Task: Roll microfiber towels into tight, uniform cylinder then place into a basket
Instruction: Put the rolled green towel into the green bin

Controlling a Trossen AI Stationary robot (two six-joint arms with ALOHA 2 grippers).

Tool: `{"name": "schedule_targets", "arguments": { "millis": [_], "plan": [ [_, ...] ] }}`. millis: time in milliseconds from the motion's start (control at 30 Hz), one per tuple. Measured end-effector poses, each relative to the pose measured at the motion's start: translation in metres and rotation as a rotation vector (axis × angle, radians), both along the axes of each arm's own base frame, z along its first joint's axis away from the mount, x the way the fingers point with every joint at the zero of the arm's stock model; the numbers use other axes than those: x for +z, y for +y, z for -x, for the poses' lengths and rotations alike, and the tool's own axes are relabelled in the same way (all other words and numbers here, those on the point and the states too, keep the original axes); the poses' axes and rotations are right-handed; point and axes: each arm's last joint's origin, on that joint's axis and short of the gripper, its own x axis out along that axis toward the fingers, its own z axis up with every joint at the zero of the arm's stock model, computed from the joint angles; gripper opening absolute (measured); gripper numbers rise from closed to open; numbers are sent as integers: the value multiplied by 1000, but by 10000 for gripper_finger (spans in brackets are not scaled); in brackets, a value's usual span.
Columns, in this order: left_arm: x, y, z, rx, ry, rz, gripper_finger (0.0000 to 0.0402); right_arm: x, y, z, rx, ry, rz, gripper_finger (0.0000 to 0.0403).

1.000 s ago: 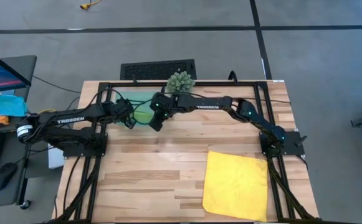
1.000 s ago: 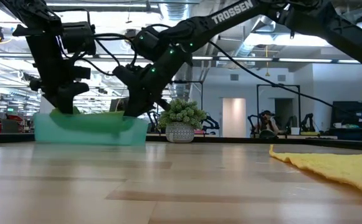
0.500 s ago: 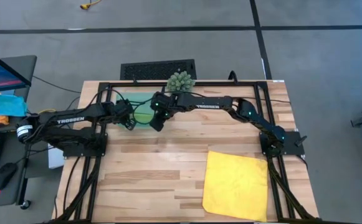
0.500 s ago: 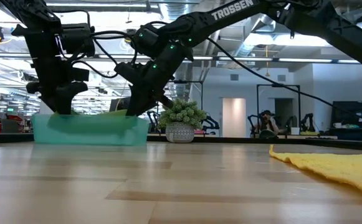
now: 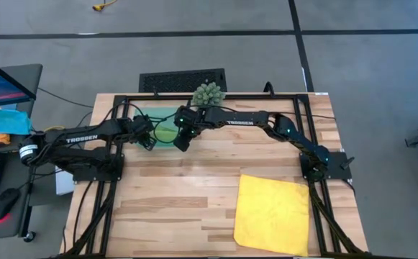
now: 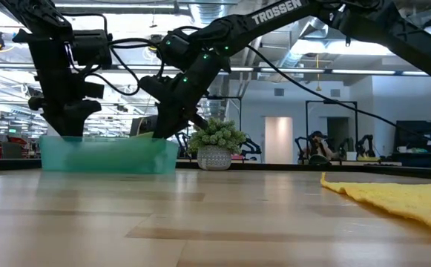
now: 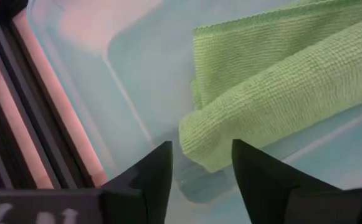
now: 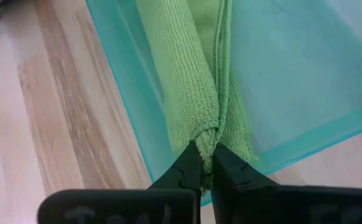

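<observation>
The desk [image 5: 194, 187] carries the basket [image 6: 104, 154] at far left. Inside lies the rolled green towel [image 8: 187, 93]. The right gripper [image 8: 205, 169] pinches its end; release before lifting. The left gripper [image 7: 199, 163] hangs released; withdraw vertically.

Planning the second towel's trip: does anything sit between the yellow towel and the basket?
Nothing visible on the bare table between the yellow towel and the basket. Over the basket, both tools hover, and the green towel already lies inside.
</observation>
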Motion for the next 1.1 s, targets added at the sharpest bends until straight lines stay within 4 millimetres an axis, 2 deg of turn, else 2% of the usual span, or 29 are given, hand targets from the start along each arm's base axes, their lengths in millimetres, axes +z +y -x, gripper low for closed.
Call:
{"name": "schedule_targets", "arguments": {
  "millis": [167, 367, 600, 800, 1100],
  "plan": [
    [5, 1, -2, -19, -8, -11, 170, -1, 0, 1, 19, 12, 11, 37],
    [16, 4, -8, -55, -19, -44, 155, 0, 4, 1, 28, 15, 12, 65],
    [26, 6, -12, -89, -32, -68, 138, 0, 4, 1, 29, 16, 11, 126],
    [27, 6, -12, -98, -29, -71, 132, 0, 3, 1, 28, 15, 12, 180],
    [27, 6, -12, -114, -22, -74, 130, 0, 0, 2, 22, 15, 13, 223]
  ]
}}
